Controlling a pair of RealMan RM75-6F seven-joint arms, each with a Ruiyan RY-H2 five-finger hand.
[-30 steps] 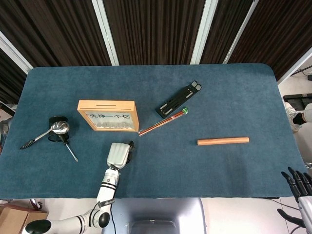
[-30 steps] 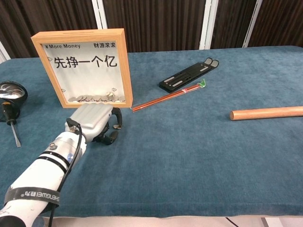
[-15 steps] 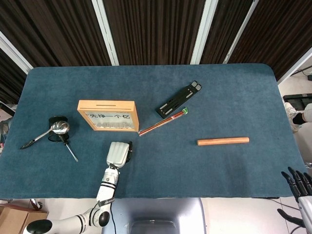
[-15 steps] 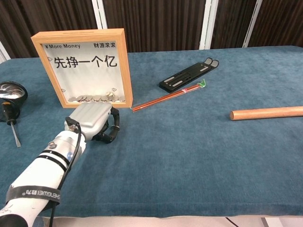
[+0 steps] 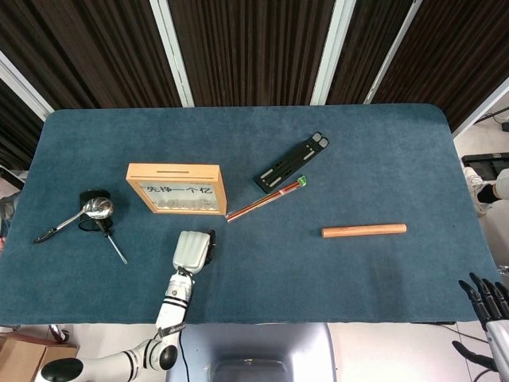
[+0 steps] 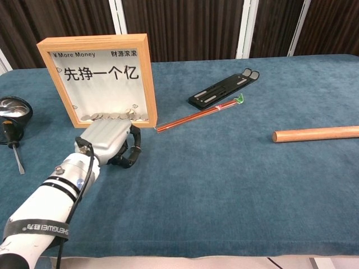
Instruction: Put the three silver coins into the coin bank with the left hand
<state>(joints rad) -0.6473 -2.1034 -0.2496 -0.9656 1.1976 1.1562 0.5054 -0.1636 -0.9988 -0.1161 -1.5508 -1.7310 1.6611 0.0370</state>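
Near the desk's (image 5: 382, 143) front edge, your left robot hand (image 6: 110, 143) sits curled before the coin bank (image 6: 101, 80); you can't tell what it pinches. Your right robot hand (image 5: 487, 306) is spread.

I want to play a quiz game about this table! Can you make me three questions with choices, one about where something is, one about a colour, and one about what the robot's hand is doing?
1. Where is the silver metal spoon?
A. Left of the wooden-framed coin bank
B. Beside the wooden rod
C. On the black holder

2. What colour is the table cloth?
A. Red
B. Dark blue
C. Yellow

3. How is the left hand?
A. Up in the air
B. Fingers curled, low in front of the bank
C. Holding the rod

Answers: 1 A, the spoon lies near the left edge. 2 B, the cloth is blue all over. 3 B, the chest view shows its curled fingers near the cloth.
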